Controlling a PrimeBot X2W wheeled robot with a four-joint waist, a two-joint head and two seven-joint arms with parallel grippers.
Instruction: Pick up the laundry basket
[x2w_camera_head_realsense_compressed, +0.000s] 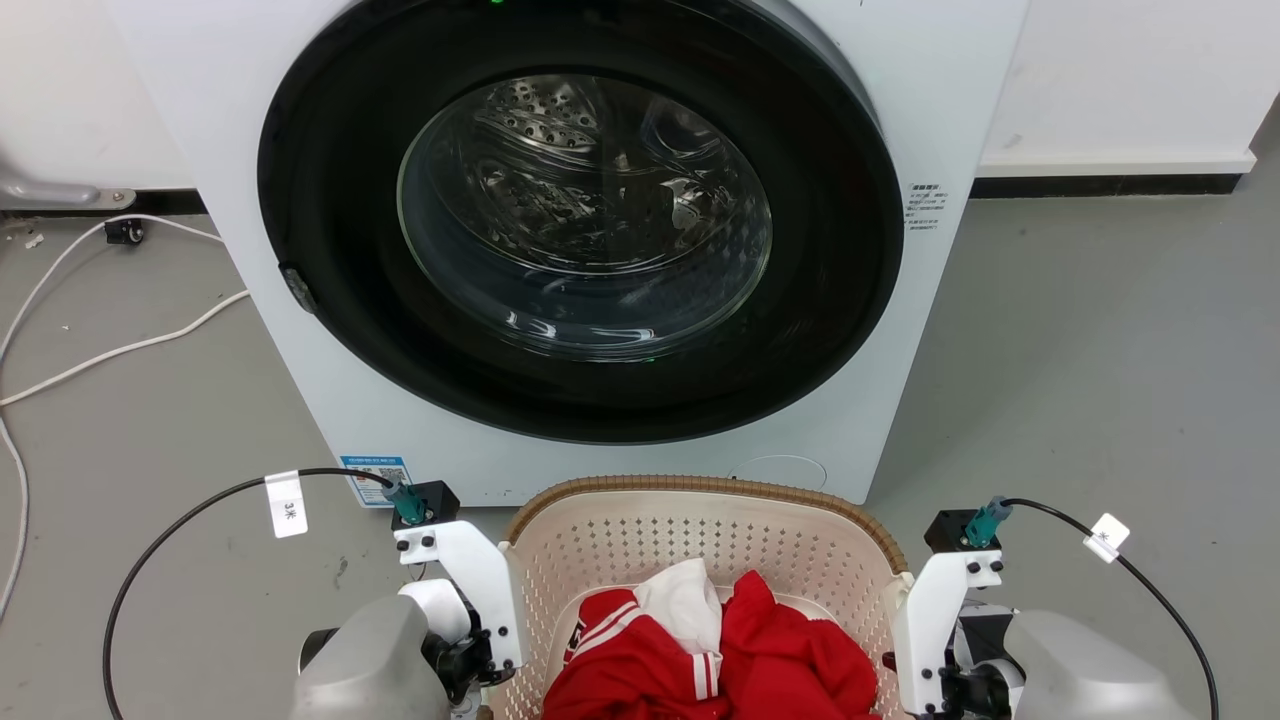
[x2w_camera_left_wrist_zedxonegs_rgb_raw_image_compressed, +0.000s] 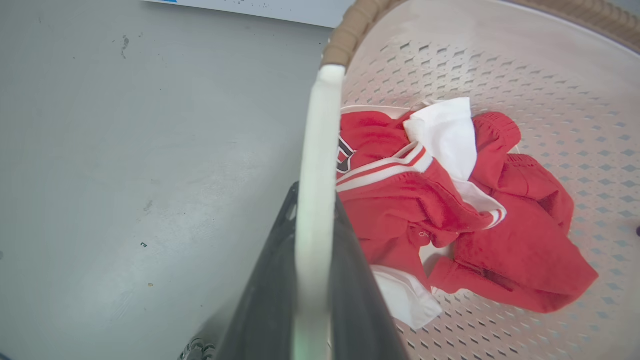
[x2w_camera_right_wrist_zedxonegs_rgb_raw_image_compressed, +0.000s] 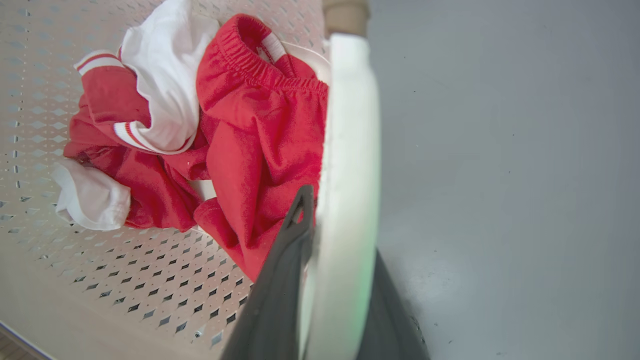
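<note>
The laundry basket, cream perforated plastic with a brown woven rim, sits low in the head view just before the washing machine, holding red and white clothes. My left gripper is at its left side and my right gripper at its right side. In the left wrist view, my left gripper has a dark finger on each side of the white loop handle, shut on it. Through the right wrist camera, my right gripper clamps the other white handle the same way.
The white washing machine with its round dark door shut stands right behind the basket. White cables lie on the grey floor at the left. Bare grey floor stretches to the right.
</note>
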